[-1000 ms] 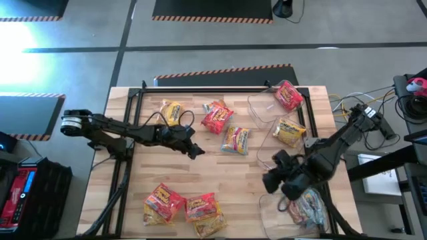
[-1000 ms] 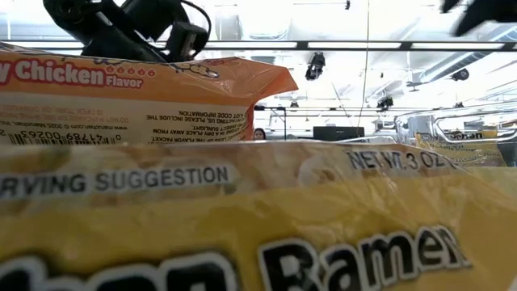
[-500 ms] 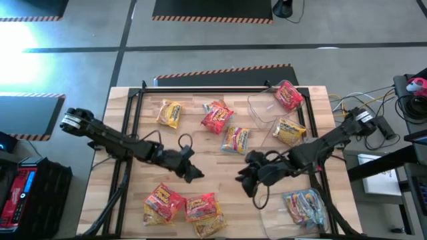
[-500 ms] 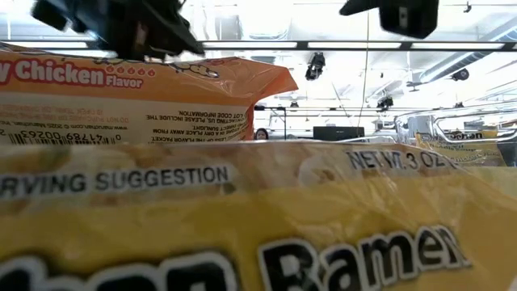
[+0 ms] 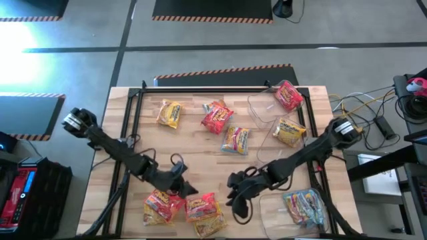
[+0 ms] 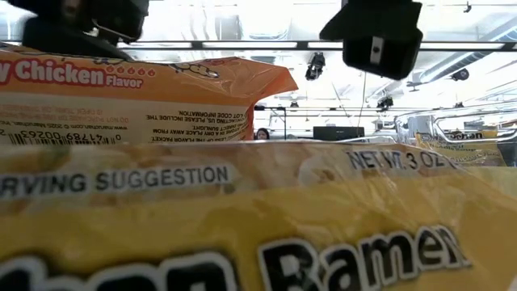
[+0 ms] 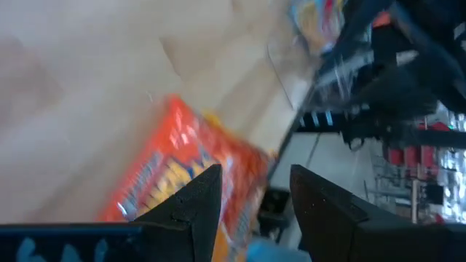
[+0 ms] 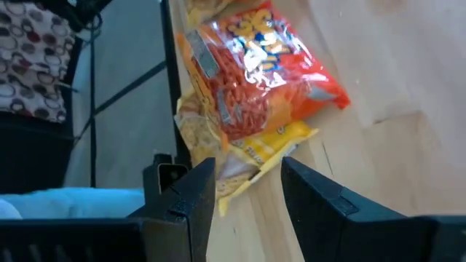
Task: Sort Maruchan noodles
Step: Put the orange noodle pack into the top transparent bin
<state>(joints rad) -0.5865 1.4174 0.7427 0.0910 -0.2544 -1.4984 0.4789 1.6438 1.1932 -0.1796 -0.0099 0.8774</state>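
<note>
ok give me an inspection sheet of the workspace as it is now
surface: wooden table, dark frame rails along its edges
job's things: red packets and yellow packets scattered; a red pair at the near edge
clutter: clear tubs on the right, packets inside
grippers: left gripper open over the near red pair; right gripper open beside it, both empty
cables: loose wires off the right edge
surroundings: grey floor, striped mats; nobody seen

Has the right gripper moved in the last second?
Yes. The right gripper has swung away from the clear tub at the table's right edge, toward the red packets at the near edge.
</note>
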